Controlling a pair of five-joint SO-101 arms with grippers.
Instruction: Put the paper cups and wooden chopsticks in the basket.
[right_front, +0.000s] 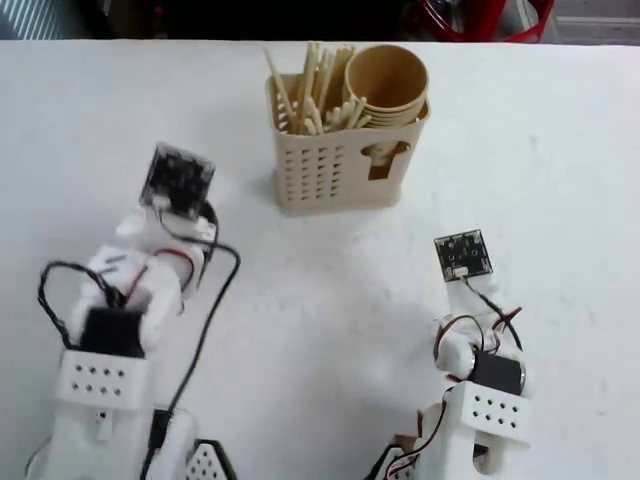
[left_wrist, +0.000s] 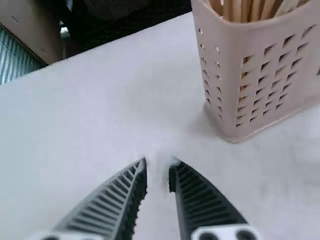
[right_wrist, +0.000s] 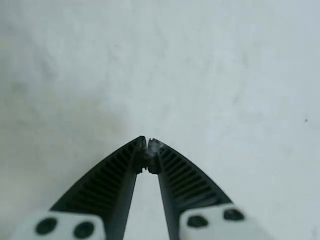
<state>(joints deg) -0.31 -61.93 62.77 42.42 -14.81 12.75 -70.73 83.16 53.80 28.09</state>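
Pressed together at their tips, the jaws of the right gripper (right_wrist: 147, 145) hold nothing and hang over bare white table (right_front: 560, 150). The left gripper (left_wrist: 158, 167) has its jaws parted by a narrow slit, with nothing between them, low over the table and pointing past the basket (left_wrist: 250, 80).

The beige slotted basket stands near the middle of the table's far edge, well apart from both grippers. Wooden chopsticks (right_front: 305, 85) stand on end in the side of the basket nearer the left arm, long axes roughly upright and tops fanning outward. Nested paper cups (right_front: 385, 85) sit mouth-up in the other side.

The high view looks down into the top cup. The left wrist view gives the basket's perforated wall and corner from the side, with chopstick shafts rising above its rim.
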